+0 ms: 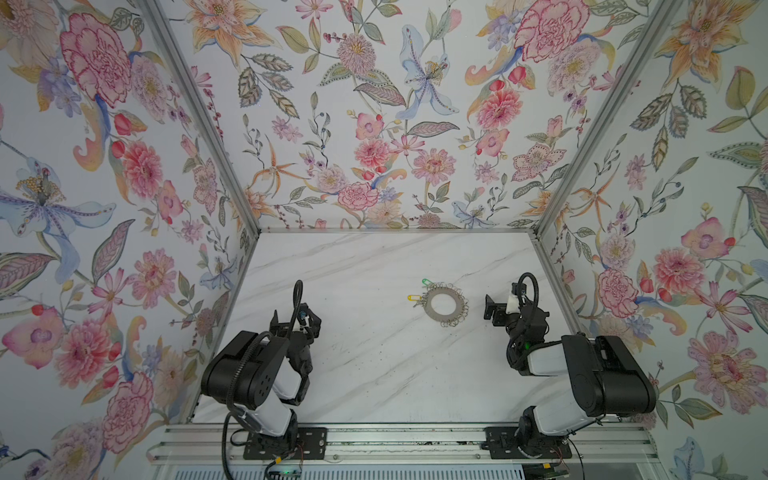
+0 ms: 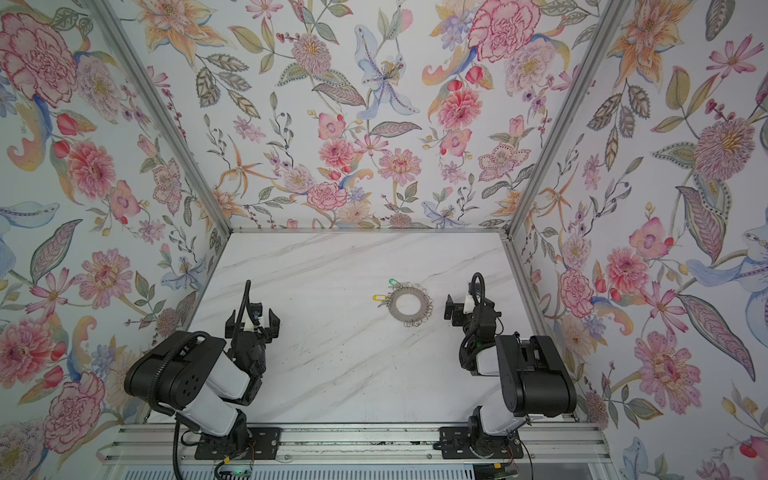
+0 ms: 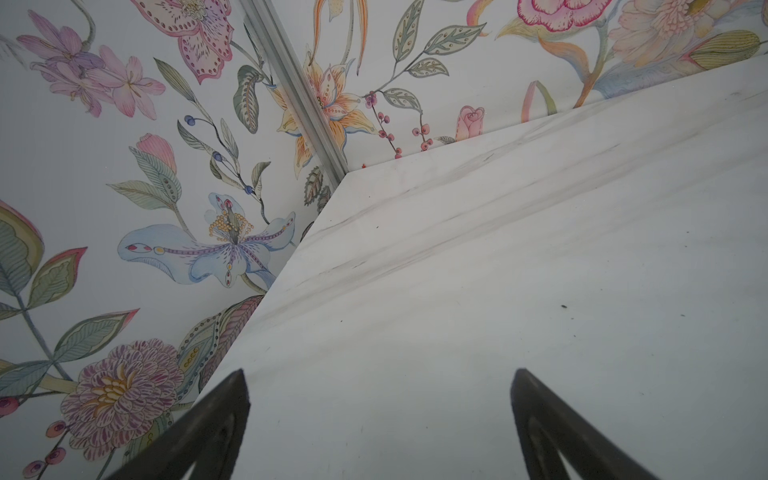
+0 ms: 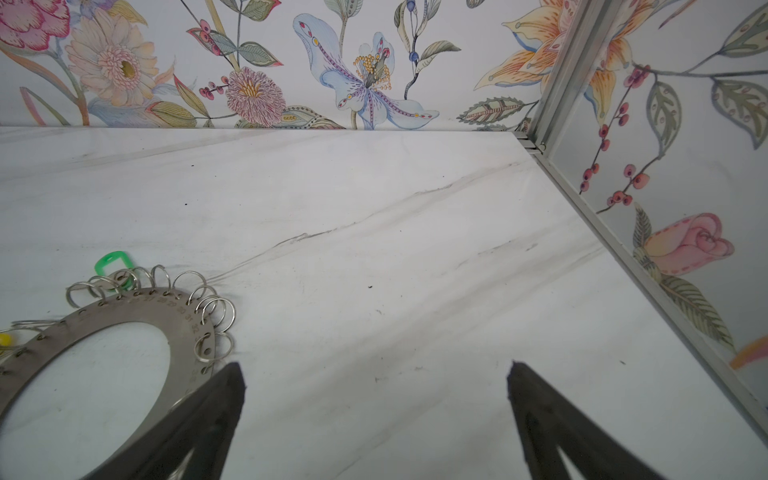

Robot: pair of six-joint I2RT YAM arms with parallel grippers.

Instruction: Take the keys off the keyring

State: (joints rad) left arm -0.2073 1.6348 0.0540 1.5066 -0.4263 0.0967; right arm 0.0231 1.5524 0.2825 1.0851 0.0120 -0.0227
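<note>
The keyring [image 1: 429, 305] [image 2: 396, 307], a flat grey disc fringed with wire loops, lies flat on the marble table right of centre. The keys show mainly by their tags at its far-left rim, one green [image 1: 425, 282] [image 2: 392, 281] and one yellow [image 1: 412, 297] [image 2: 378, 297]. My right gripper [image 1: 514, 304] [image 2: 473, 308] hovers open just right of the disc. In the right wrist view the keyring [image 4: 124, 309] sits beside one finger of the gripper [image 4: 374, 365], with the green tag [image 4: 110, 264] beyond. My left gripper [image 1: 296, 321] [image 2: 252, 323] [image 3: 380, 372] is open and empty, far left of the disc.
The white marble table [image 1: 374, 374] is boxed in by floral walls on the left, back and right with aluminium corner posts [image 1: 199, 112]. The arm bases are bolted to a rail [image 1: 399, 444] along the front edge.
</note>
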